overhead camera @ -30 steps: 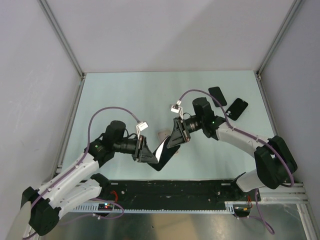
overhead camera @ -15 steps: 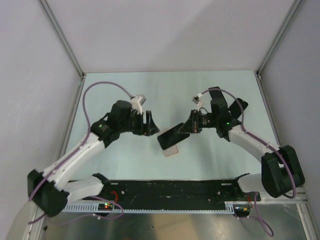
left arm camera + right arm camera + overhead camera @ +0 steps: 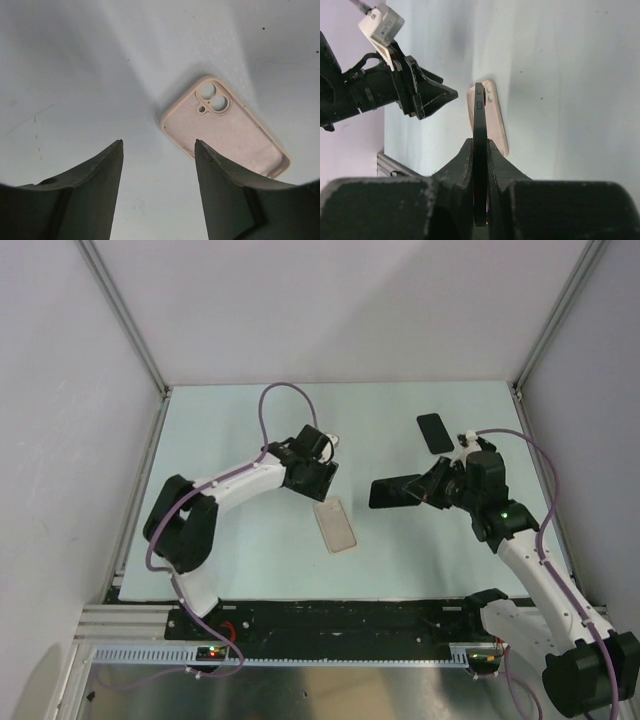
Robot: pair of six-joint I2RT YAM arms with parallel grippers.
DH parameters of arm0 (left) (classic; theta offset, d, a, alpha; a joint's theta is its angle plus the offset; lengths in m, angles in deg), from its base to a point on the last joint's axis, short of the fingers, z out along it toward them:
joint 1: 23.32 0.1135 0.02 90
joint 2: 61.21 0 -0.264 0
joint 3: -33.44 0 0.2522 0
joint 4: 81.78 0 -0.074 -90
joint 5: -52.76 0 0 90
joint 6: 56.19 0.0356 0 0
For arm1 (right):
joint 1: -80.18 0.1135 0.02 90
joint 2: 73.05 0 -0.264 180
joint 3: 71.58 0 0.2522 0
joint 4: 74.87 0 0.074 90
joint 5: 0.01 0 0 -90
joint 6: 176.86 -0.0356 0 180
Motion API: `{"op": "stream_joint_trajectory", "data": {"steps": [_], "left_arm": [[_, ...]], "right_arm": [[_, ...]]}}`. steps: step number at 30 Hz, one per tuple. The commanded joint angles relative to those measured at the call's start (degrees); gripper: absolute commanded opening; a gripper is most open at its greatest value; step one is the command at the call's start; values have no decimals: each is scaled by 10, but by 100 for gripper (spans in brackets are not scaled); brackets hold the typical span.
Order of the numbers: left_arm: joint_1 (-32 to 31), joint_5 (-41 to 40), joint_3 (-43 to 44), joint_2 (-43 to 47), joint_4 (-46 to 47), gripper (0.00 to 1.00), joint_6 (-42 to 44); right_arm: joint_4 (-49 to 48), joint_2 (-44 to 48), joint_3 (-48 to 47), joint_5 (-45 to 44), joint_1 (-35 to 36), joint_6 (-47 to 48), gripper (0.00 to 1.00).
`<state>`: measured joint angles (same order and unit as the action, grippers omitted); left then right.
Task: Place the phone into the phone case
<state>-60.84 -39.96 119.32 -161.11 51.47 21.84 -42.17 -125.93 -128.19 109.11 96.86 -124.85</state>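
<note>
- Grips the slim black slab-shaped phone (image 3: 393,492) with the right pincer (image 3: 425,490) alone now, clamped shut on one end; a second ago shared it with the left pincer (image 3: 320,483) up in the air over the pale green desk (image 3: 230,440).
- Carries that phone off to the right, up in the air and well apart from the case, no longer right over it as half a second ago.
- Leaves the pale pink, soft-looking phone case (image 3: 335,525) lying flat near the middle of the desk, about where it lay before (camera cut-out at the far end, toward the left arm).
- Brings the left pincer round to that far end, spread open and holding nothing; hovers just beside the cut-out corner in the left wrist view (cannot tell whether touching the desk).
- Shows, from the right wrist, the phone edge-on between the fingers, with the case lying on the desk beyond it and roughly in line.
- Reads as a handover finished: probably frees the left pincer to steady the case while the right lowers the phone in.
- Still needs the phone turned flat and matched to the cut-out end; nothing seated yet.
- Passes over a second black slab (image 3: 433,432) lying far right on the desk.
</note>
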Motion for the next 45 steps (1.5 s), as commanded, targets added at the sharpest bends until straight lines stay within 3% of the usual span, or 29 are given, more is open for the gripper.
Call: {"op": "stream_joint_trajectory", "data": {"steps": [1, 16, 18, 22, 25, 27, 37, 45], "left_arm": [[-7, 37, 52, -32, -1, 62, 66], [-6, 102, 86, -142, 2, 56, 105], [-6, 104, 84, -145, 4, 50, 101], [-6, 81, 76, -143, 11, 27, 70], [-6, 41, 68, -132, 16, 6, 10], [-5, 2, 59, -121, 16, 2, -43], [-9, -53, -51, -18, 18, 0, -272], [-30, -76, -144, 71, 25, 0, -398]], "right_arm": [[24, 31, -1, -29, -21, -5, 0], [31, 43, 2, 15, -58, 13, 0], [31, 43, 1, 16, -60, 15, 0], [31, 43, 1, 12, -62, 17, 0], [27, 38, 3, 9, -62, 17, 0], [18, 33, 6, 7, -62, 13, 0], [-84, -3, 39, 2, -37, -29, 0], [-229, -51, 90, -48, 55, -92, 0]]}}
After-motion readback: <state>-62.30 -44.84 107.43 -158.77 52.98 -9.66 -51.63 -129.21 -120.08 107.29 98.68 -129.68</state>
